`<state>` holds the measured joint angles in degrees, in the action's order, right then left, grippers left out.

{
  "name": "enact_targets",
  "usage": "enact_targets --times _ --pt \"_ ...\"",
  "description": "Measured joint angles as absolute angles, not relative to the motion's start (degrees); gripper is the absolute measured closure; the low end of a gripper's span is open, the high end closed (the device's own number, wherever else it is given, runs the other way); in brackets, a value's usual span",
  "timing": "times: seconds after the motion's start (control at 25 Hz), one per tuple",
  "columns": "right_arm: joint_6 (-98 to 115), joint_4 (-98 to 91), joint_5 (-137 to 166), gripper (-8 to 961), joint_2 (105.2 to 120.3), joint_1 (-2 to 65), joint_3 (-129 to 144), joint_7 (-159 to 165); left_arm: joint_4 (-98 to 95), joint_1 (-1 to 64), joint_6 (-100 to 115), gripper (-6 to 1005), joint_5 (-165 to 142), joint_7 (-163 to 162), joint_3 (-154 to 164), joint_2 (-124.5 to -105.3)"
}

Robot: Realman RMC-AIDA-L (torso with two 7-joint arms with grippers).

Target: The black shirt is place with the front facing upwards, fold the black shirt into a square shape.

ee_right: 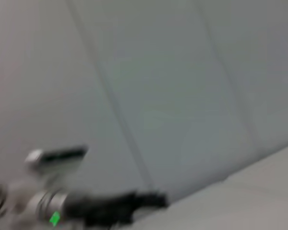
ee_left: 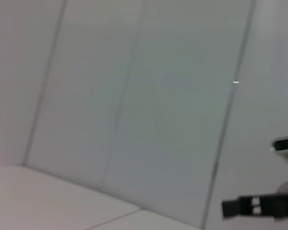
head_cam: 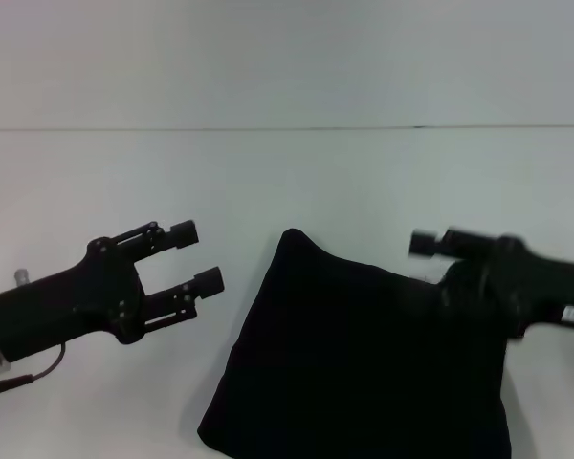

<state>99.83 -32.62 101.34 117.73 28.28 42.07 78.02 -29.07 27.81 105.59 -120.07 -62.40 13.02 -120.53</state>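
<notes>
Black fabric shirt (head_cam: 364, 363), folded into rough square, lying on white table (head_cam: 268, 172) at centre-right. Left gripper (head_cam: 203, 258): held spread, empty, beside shirt's left edge. Right gripper (head_cam: 423, 243): raised above shirt's right corner, nearer; fingers open.

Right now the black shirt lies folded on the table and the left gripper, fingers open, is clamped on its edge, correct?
Not quite. In the head view the left gripper has its fingers open but holds nothing; it hangs off to the left of the black shirt, apart from it. The shirt does lie folded on the table.
</notes>
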Motion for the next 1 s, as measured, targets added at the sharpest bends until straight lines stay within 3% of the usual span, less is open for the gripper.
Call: enact_targets --times 0.04,0.36,0.48,1.0 --pt "100.49 -32.63 102.64 199 117.4 28.77 42.81 77.67 -29.62 28.27 106.5 265 -120.2 -63.37 13.62 -120.11" --pt "105.22 -35.38 105.5 64 116.31 29.98 43.5 78.41 -31.53 30.66 108.14 253 -123.76 -68.21 15.5 -118.49" --pt "107.97 -35.51 105.55 14 115.65 30.62 43.49 79.38 -31.5 31.21 108.59 249 -124.71 -68.66 18.38 -118.87" --pt "105.79 -35.24 106.28 17 115.92 32.08 43.77 79.03 -30.84 30.92 106.23 231 -124.94 -70.67 21.91 -119.76"
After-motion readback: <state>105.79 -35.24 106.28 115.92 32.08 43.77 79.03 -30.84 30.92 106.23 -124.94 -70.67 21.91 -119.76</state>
